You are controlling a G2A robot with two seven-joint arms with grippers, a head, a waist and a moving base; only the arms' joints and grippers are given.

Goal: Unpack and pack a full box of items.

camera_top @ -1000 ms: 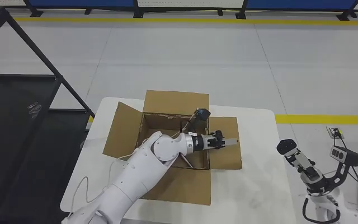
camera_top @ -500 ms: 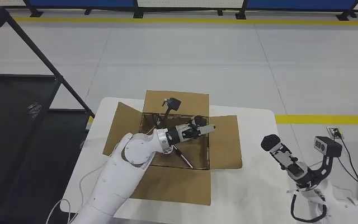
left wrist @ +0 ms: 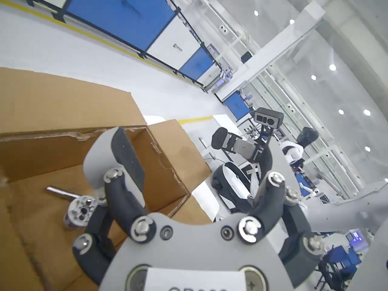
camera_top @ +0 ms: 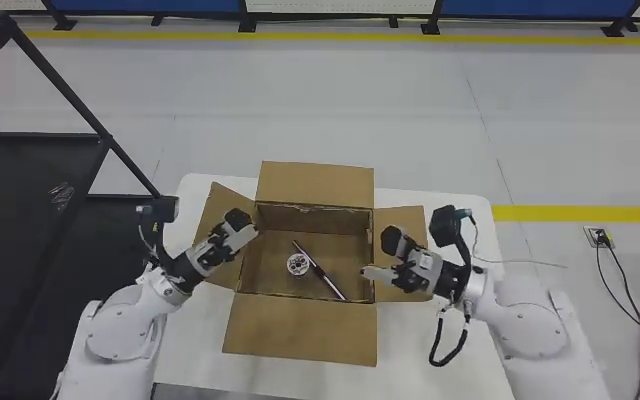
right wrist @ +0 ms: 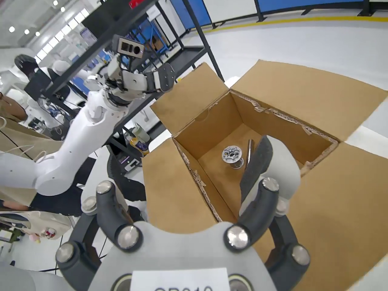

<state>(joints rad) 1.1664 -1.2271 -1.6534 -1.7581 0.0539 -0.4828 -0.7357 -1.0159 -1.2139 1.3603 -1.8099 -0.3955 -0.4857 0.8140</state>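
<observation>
Box (camera_top: 315,185) open upward, rod (camera_top: 322,272) lying diagonally inside

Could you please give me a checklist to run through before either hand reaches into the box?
1. Flaps of the box folded out, top open: ok.
2. The left hand open and empty: ok.
3. The right hand open and empty: ok.
4. The round metal part and the rod lie uncovered on the box floor: ok.
5. Both hands outside the box, at opposite side flaps: ok.
6. Room for a finger between part and rod: cannot tell.
</observation>
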